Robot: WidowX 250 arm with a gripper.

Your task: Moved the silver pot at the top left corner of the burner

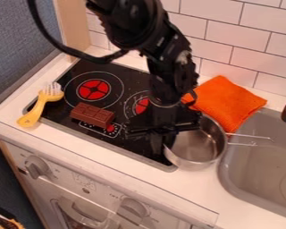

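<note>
Oven front (pixel 66 177), faint lettering; hand (pixel 160 145) at silver pot (pixel 198 144)

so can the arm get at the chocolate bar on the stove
Probably yes: the chocolate bar lies uncovered on the stovetop, and nothing seems to stand between it and the claw. The claw is down at the pot's rim, though, so it may have to lift clear first.

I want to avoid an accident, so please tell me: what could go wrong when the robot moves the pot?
The silver pot stands beside the sink, its handle reaching over it; a push that way might tip it in. Heading for the upper left burner, it could bump the chocolate bar. The orange cloth behind it may snag.
</note>
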